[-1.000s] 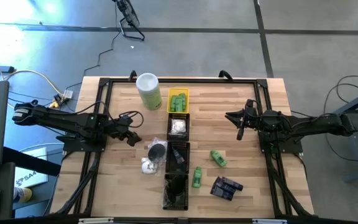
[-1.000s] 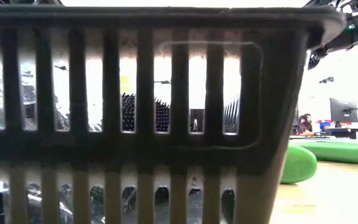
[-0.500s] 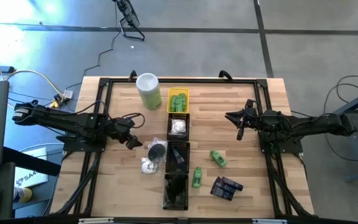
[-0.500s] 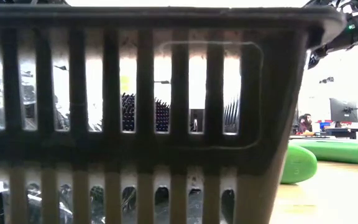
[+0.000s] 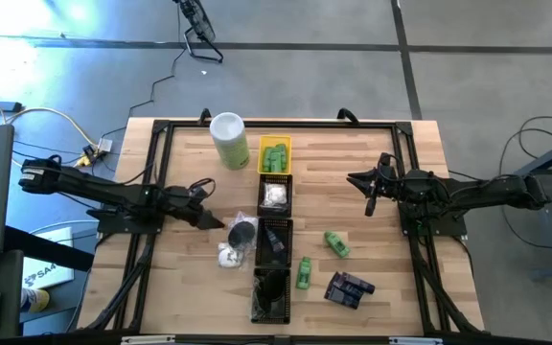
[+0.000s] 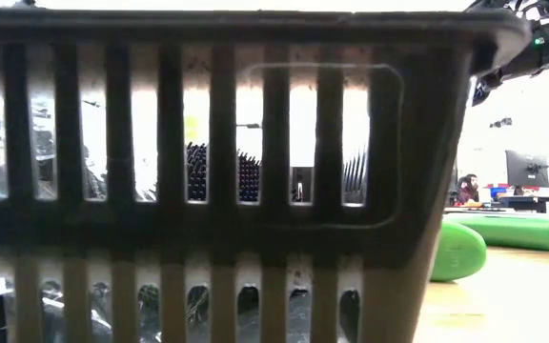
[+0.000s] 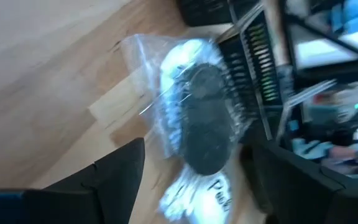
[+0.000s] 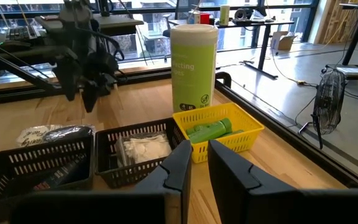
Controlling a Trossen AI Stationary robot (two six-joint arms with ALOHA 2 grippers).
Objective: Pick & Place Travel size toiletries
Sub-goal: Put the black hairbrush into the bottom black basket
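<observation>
The left hand (image 5: 211,221), fingers spread wide and holding nothing, sits just beside the black oval hairbrush in clear crinkly wrap (image 5: 241,231), which lies on the wooden table (image 5: 372,163) against the black slatted trays (image 5: 274,251). The right hand (image 5: 370,195) waits well apart, nearly closed, empty.

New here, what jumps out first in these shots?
The column of small trays down the table's middle, yellow one at the far end holding green bottles, with the tall pale-green canister beside it. The left gripper is open, reaching at a black hairbrush in clear wrap next to the trays. Two green bottles and a dark packet lie loose on the right; the right gripper waits shut.
</observation>
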